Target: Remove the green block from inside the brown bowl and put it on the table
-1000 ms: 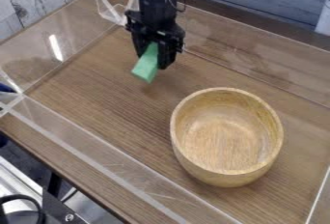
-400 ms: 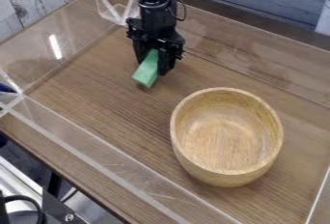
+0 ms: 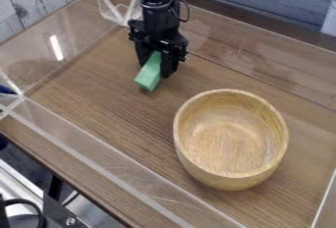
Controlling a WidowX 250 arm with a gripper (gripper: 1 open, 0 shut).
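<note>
One block out, release pending: green block [image 3: 149, 73] lies outside the wooden bowl [image 3: 231, 140], at about half past ten from it and well apart from the rim. Bowl upright at four o'clock on the brown wood-grain tabletop [image 3: 112, 109], nothing seen inside. Removal half of the job therefore looks done. Black claw [image 3: 156, 59] at about twelve o'clock, pointing down, jaws closed on the block's upper end; lower part of the block sticks out below, leaning toward seven o'clock. Contact underneath: block is at or very near the wood, but from this one high view cannot tell whether its lower end touches or a thin gap remains. Left to do, as I judge it: settle the block on the surface if it is not down, open the jaws, lift away clean. Spot seems a fair one, bare wood around it, bowl far enough off at four o'clock that the block should not tip back in. Progress estimate: most of the task behind, only the set-down and let-go ahead. Small worry: the block is held at a slant, so it may rock or topple onto a face when freed; harmless to the goal, provided it lands on the wood. Second worry: rising before the jaws are fully clear could drag the block along.
</note>
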